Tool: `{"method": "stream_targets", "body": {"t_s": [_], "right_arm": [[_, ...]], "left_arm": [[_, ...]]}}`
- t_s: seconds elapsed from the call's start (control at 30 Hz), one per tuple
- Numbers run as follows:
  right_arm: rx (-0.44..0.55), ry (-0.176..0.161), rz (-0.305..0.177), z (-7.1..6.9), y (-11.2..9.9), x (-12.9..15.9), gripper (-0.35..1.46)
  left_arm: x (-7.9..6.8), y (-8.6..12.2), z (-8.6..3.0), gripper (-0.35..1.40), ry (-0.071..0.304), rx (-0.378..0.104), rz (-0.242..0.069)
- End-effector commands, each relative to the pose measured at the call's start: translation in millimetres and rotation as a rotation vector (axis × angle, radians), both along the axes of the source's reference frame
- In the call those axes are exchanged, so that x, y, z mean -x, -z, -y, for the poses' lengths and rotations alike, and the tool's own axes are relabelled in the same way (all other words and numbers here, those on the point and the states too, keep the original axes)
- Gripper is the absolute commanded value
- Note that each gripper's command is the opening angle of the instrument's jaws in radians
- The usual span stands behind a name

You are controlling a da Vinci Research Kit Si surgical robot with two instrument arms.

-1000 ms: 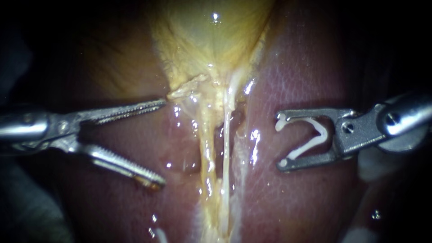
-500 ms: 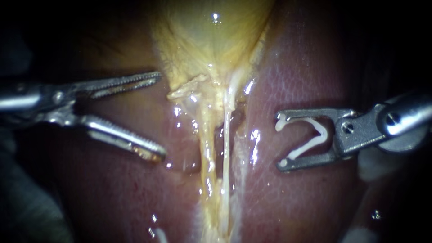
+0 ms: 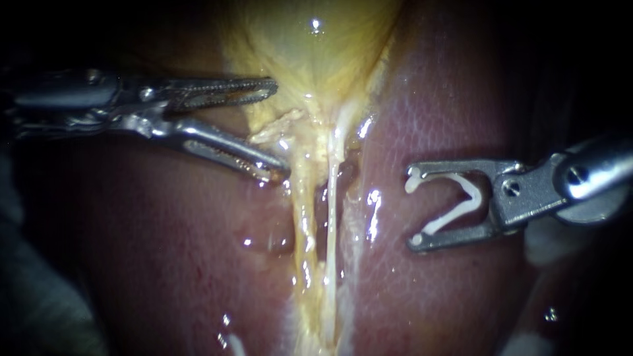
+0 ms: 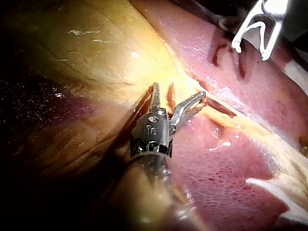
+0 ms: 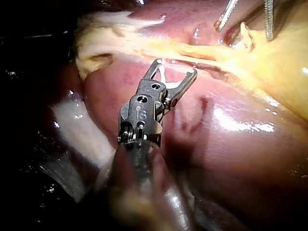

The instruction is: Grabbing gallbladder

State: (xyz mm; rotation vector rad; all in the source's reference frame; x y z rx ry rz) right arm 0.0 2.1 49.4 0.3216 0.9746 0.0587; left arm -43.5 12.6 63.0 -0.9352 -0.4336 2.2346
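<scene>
Currently lining up the grasp: holding left instrument (image 3: 278, 130) jaws apart, straddling the frayed lower edge of the yellow gallbladder (image 3: 310, 53), not yet clamping. Parking right instrument (image 3: 413, 207) well aside over liver (image 3: 428, 112), jaws cradling a white clip (image 3: 455, 204). Next, likely needing a square close on that edge.

Surgical lab setup: organ tissue worked at close range under a camera light. Evidence:
- 2 slender metal tools on thin shafts, the left instrument (image 3: 277, 128) and the right instrument (image 3: 413, 207).
- A white clip (image 3: 472, 196) sits inside the right claw, touching both halves.
- Wet pink-red liver (image 3: 435, 118) lies under both claws.
- The yellow gallbladder (image 3: 316, 59) is at the left claw.
- Everything around the lit tissue is dark.
</scene>
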Motion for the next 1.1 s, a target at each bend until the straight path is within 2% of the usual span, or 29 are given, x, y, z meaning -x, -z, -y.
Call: {"method": "stream_targets", "body": {"t_s": [0.03,0.23,0.4,0.6,0.77,1.1], "right_arm": [[0.000,0.000,0.000,0.0,0.0,0.0,0.50],[0.000,0.000,0.000,0.0,0.0,-0.1,0.50],[0.000,-0.001,0.000,0.0,0.0,-0.1,0.50],[0.000,-0.001,0.000,0.0,0.0,-0.1,0.50],[0.000,-0.001,0.000,0.0,0.0,-0.1,0.50],[0.000,-0.001,0.000,0.0,0.0,-0.1,0.50]], "left_arm": [[-0.2,-0.2,0.0,0.62,0.003,-0.002,-0.005],[-0.3,-0.5,0.1,0.46,0.023,-0.035,-0.032],[-0.3,-0.6,0.0,0.29,0.031,-0.043,-0.039],[-0.4,-0.9,-0.3,-0.01,0.040,-0.049,-0.055],[-0.5,-0.5,-0.2,-0.35,0.046,-0.061,-0.060],[-0.6,1.3,-0.2,-0.35,0.068,-0.094,-0.085]]}}
